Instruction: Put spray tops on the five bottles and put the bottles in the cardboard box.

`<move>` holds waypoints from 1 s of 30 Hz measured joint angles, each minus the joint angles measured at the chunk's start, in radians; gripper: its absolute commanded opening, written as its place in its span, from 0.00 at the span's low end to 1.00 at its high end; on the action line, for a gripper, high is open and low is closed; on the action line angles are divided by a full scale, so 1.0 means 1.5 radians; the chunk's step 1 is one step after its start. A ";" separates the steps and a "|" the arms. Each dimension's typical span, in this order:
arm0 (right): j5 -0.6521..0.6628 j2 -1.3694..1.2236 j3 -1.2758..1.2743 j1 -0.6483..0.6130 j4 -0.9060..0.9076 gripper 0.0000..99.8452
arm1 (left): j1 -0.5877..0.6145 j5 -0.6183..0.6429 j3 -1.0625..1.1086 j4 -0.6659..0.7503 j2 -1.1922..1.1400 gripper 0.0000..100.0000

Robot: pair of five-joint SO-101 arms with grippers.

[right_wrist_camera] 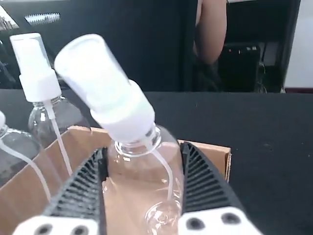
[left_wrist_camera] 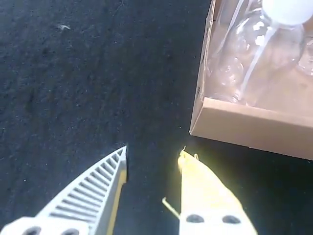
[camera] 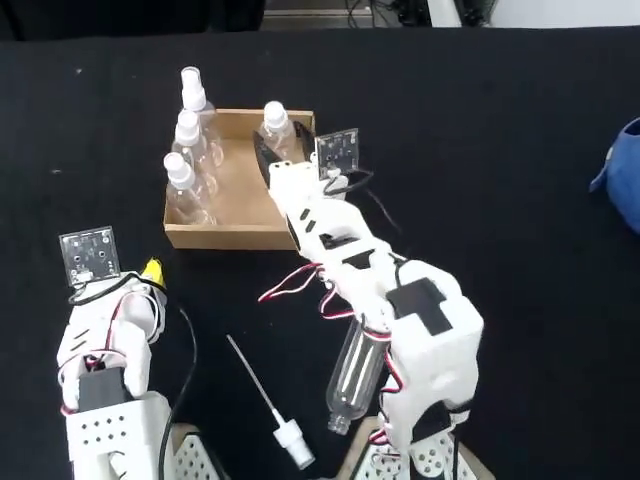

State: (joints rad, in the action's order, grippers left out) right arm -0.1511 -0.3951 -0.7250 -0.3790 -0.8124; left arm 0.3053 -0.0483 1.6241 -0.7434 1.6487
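The cardboard box [camera: 215,235] stands at the back left and holds three capped bottles [camera: 188,135] along its left side. At the box's far right corner my right gripper [camera: 272,150] is shut on a fourth capped bottle [camera: 276,122]. In the right wrist view that bottle [right_wrist_camera: 142,169] tilts between the black fingers [right_wrist_camera: 80,193] above the box floor. An uncapped bottle [camera: 352,378] lies under the right arm, with a loose spray top [camera: 288,432] to its left. My left gripper [camera: 150,275] rests open and empty on the cloth near the box's front left corner [left_wrist_camera: 203,125].
Black cloth covers the table. A blue object [camera: 622,180] pokes in at the right edge. Both arm bases stand at the front edge. Open cloth lies left of the box and across the back right.
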 measured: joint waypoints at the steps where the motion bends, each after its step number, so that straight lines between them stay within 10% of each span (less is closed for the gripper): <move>1: 0.000 -0.001 0.000 0.000 -0.007 0.01 | 0.000 0.000 0.000 0.000 0.000 0.03; 9: 0.000 -0.002 0.000 0.000 -0.014 0.02 | 0.000 0.000 0.000 0.000 0.000 0.03; 16: -0.001 -0.002 0.000 0.000 -0.014 0.23 | 0.000 0.000 0.000 0.000 0.000 0.03; 30: 0.048 -0.002 0.000 -0.004 -0.015 0.18 | 0.000 0.000 0.000 0.000 0.000 0.03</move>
State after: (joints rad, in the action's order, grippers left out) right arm -0.0790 -0.3982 -0.7250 -0.3851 -0.8355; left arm 0.3053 -0.0483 1.6241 -0.7434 1.6487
